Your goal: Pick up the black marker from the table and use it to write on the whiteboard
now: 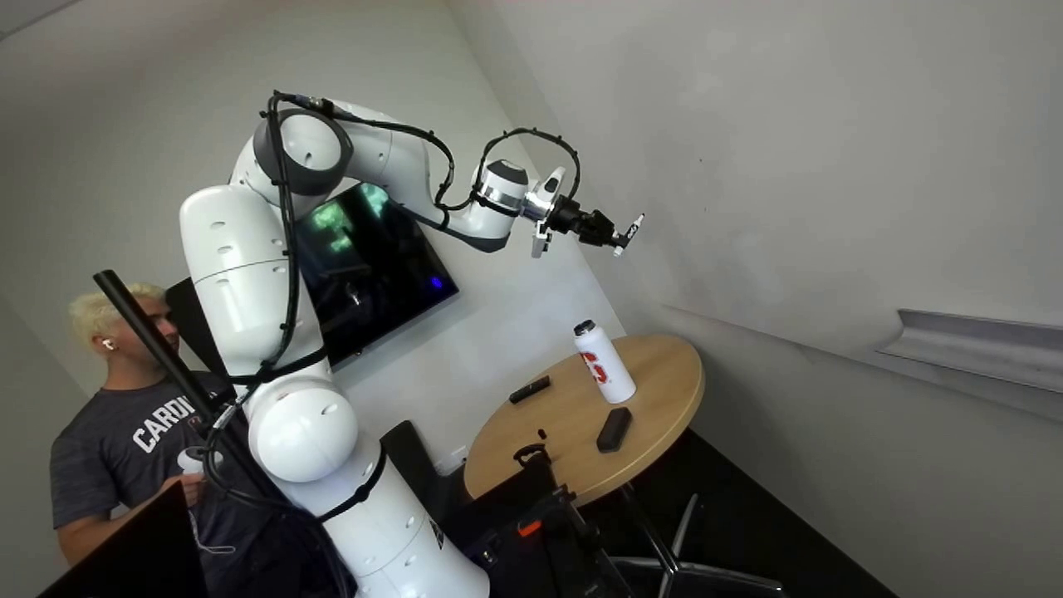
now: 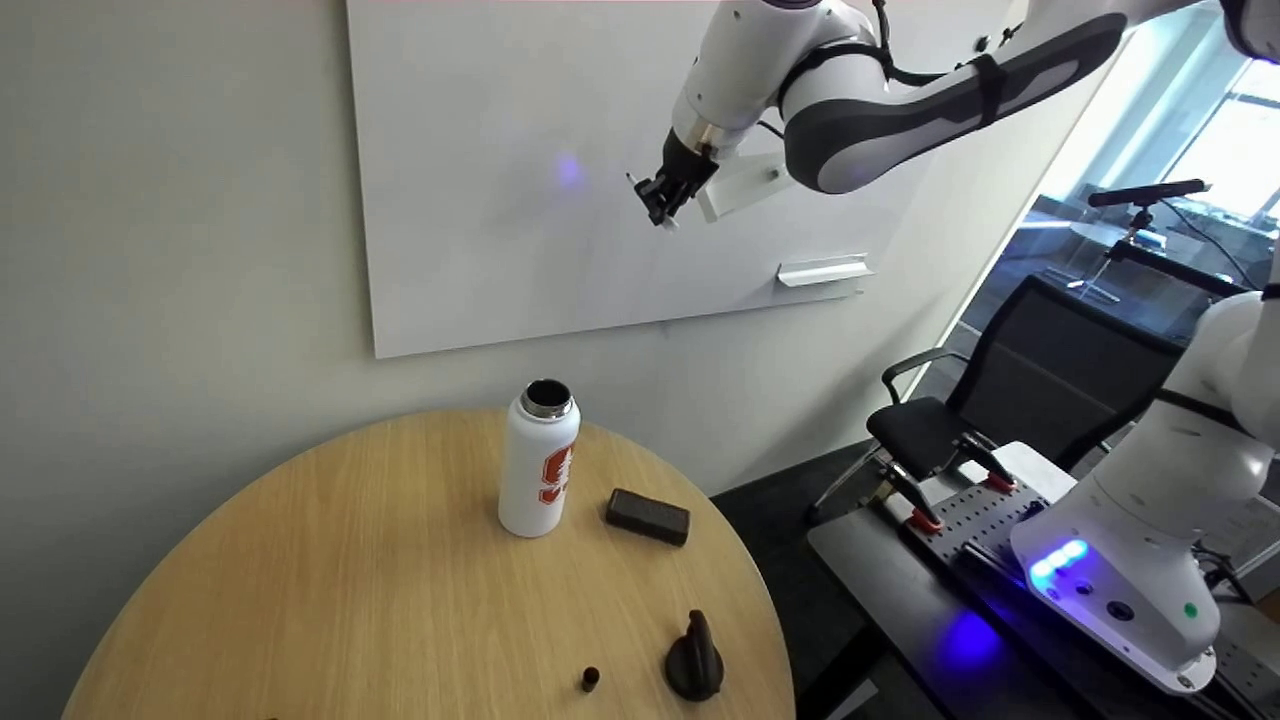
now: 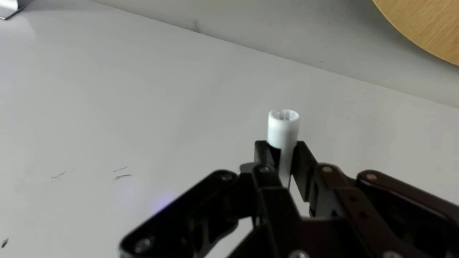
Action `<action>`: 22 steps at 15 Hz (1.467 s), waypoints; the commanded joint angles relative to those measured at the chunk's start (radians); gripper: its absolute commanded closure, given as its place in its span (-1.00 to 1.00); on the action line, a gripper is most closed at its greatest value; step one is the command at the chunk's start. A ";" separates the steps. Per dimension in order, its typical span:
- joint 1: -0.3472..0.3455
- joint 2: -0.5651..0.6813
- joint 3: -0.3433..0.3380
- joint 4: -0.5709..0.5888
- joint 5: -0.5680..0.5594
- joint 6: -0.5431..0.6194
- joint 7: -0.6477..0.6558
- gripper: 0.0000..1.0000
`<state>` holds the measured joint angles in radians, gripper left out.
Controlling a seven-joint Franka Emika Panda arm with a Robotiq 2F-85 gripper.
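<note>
The gripper (image 3: 282, 147) has its black fingers (image 3: 304, 161) pinched narrow on the barrel of the black-and-white marker (image 3: 283, 130), which is up off the round table (image 2: 350, 560) and in front of the whiteboard (image 2: 480, 210); whether its nib touches the panel cannot be told. It is held crosswise, the hollow white end facing out in the wrist view and the slimmer end seeming to reach past the fingertips, presumably so the nib can meet the whiteboard first. A small dark stub (image 2: 590, 680) on the table is probably its cap, off so the nib can mark. The barrel looks like smooth plastic; the whiteboard is flat and glossy enough to catch a violet glow (image 2: 568, 170), and bears faint dark strokes (image 3: 123, 176). The table's top has pale, fine wood grain. On it stands a white bottle (image 2: 528, 470) with a red emblem and a steel-rimmed neck, near a dark, rounded block (image 2: 648, 517), likely an eraser
</note>
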<state>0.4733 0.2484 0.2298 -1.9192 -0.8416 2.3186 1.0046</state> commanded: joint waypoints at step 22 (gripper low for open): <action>-0.046 0.056 -0.006 0.131 0.150 -0.022 -0.185 0.90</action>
<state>0.4314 0.2813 0.2241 -1.8302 -0.7250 2.3182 0.8709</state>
